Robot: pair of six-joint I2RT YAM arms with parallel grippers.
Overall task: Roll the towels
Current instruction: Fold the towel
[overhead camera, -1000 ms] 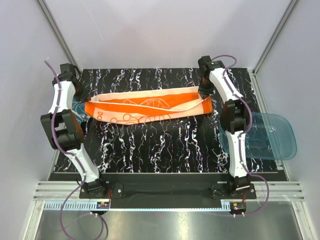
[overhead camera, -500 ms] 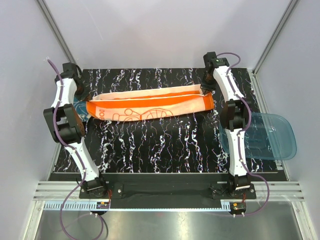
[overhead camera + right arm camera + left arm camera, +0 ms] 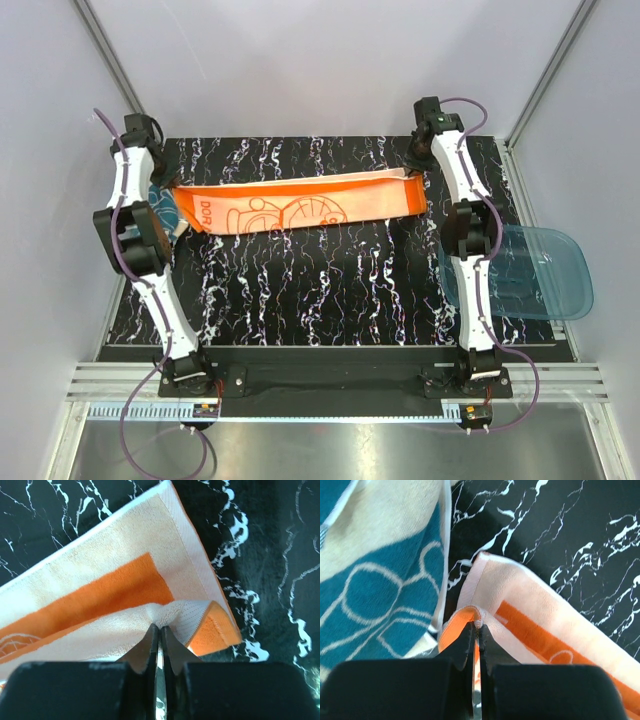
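Observation:
The orange and peach towel [image 3: 300, 205] hangs stretched as a long folded band between both grippers over the far part of the black marbled table [image 3: 330, 290]. My left gripper [image 3: 168, 200] is shut on its left end [image 3: 485, 625]. My right gripper [image 3: 412, 175] is shut on its right end [image 3: 175, 615]. The teal towel [image 3: 375, 585] with white swirls and cream parts lies flat at the far left, mostly hidden under the left arm in the top view [image 3: 157, 208].
A translucent blue plastic tray [image 3: 540, 270] sits at the table's right edge, beside the right arm. Grey enclosure walls stand close behind and to both sides of the table.
Both grippers have moved toward the far edge with the orange towel. The towel has pulled tauter and its patterned orange face now shows toward the camera.

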